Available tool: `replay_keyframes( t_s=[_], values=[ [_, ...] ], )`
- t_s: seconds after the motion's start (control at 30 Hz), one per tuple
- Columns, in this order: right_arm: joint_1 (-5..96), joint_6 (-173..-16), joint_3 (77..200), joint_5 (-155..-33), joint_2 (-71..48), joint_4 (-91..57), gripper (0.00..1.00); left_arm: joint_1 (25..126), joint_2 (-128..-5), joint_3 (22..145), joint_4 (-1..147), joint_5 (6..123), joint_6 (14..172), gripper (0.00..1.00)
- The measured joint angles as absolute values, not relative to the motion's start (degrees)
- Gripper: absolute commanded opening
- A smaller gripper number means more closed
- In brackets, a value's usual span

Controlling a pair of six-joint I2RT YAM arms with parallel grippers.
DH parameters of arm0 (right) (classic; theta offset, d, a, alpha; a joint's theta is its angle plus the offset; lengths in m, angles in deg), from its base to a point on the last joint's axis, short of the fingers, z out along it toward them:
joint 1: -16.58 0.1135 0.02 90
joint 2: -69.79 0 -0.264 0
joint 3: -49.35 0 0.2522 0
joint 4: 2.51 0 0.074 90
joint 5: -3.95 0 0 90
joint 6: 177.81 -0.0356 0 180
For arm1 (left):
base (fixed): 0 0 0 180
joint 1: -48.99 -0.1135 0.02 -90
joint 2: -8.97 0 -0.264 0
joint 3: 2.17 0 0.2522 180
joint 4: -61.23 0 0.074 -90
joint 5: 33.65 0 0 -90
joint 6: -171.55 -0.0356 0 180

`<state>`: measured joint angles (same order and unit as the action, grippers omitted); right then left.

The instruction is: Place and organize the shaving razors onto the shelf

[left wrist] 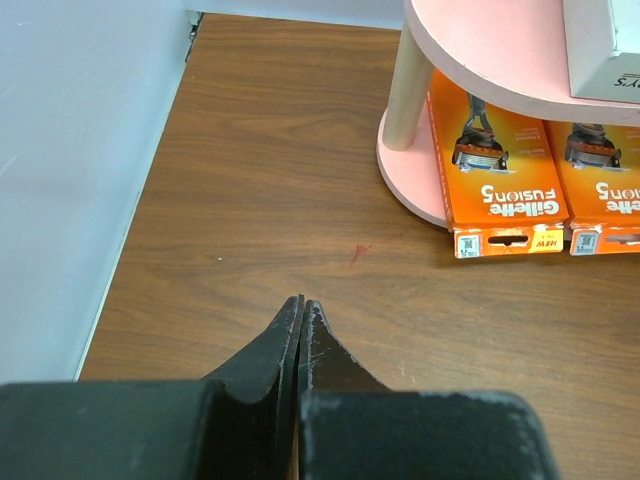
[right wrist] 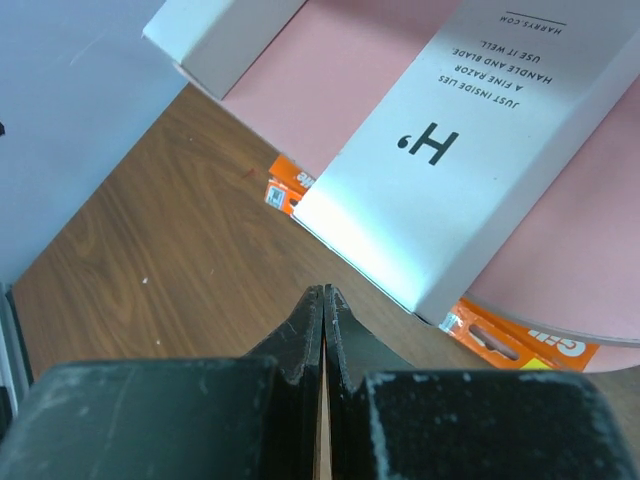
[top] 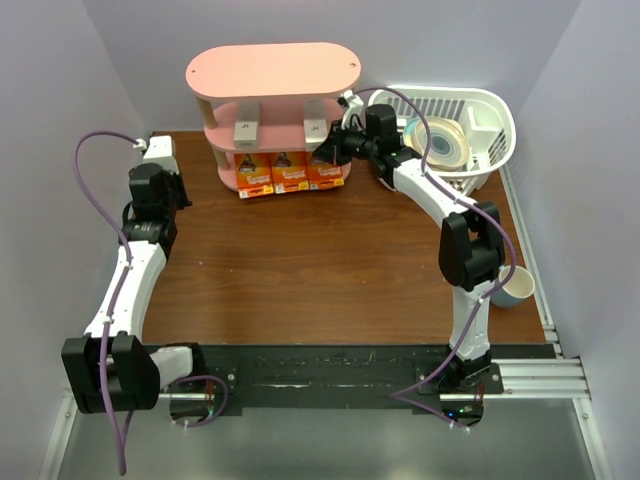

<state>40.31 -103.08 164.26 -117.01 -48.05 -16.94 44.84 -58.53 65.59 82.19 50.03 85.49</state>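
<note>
Judging all razors shelved, three orange packs [top: 285, 172] on the bottom board of the shelf [top: 272, 68] and two white boxes [top: 247, 131] on the middle one, the right gripper [right wrist: 323, 295], closed on nothing like the left gripper [left wrist: 302, 303], is best drawn back from the nearer box, whose overhanging corner is shown only in its wrist view.

- The left claw [left wrist: 301, 304] has two matte black fingers that taper to thin tips and carry pale scratches. A blocky black body sits behind them.
- The right claw [right wrist: 323, 292] has the same black pointed fingers, flecked with whitish wear.
- Behind its claw, the left arm [top: 125, 290] alternates white link shells with black joint housings.
- The right arm [top: 425, 195] is built and coloured alike.
- A lilac cable [top: 88, 190] trails back from each claw along its arm.
</note>
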Motion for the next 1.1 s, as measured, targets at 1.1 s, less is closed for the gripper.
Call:
replay_keyframes(
  t_s=[1.1],
  values=[
    [48.61,-76.59,157.22,-95.68,-42.04,-9.48,0.00,44.12,-61.64,64.19,80.66,51.69,86.96,0.00]
  ],
)
